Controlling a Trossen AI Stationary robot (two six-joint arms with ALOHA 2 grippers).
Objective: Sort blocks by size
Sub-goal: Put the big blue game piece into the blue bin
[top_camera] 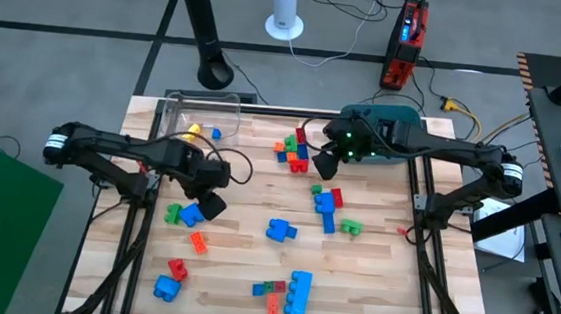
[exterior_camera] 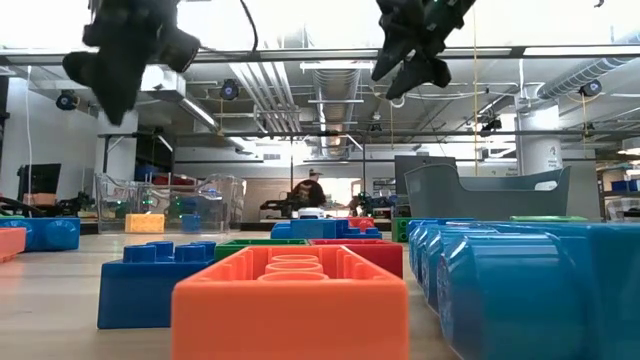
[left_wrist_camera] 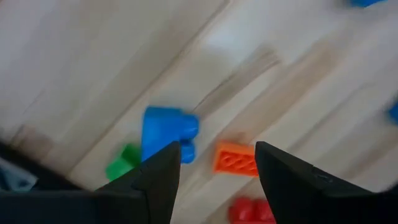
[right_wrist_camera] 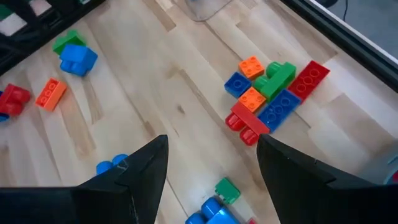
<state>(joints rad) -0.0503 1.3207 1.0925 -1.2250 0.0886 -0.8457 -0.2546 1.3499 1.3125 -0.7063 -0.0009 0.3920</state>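
Most blocks (top_camera: pixel 285 233) lie unsorted across the wooden table (top_camera: pixel 371 285), only two in the clear box (top_camera: pixel 179 109) at its far left, as the left gripper (left_wrist_camera: pixel 217 163) and right gripper (right_wrist_camera: pixel 212 158) hover open, empty.

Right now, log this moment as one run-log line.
left gripper: open, above blue block | right gripper: open, empty, near brick cluster | clear box: two bricks

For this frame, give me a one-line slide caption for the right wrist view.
Open right gripper hovers empty above a cluster of small blocks on the wooden table.
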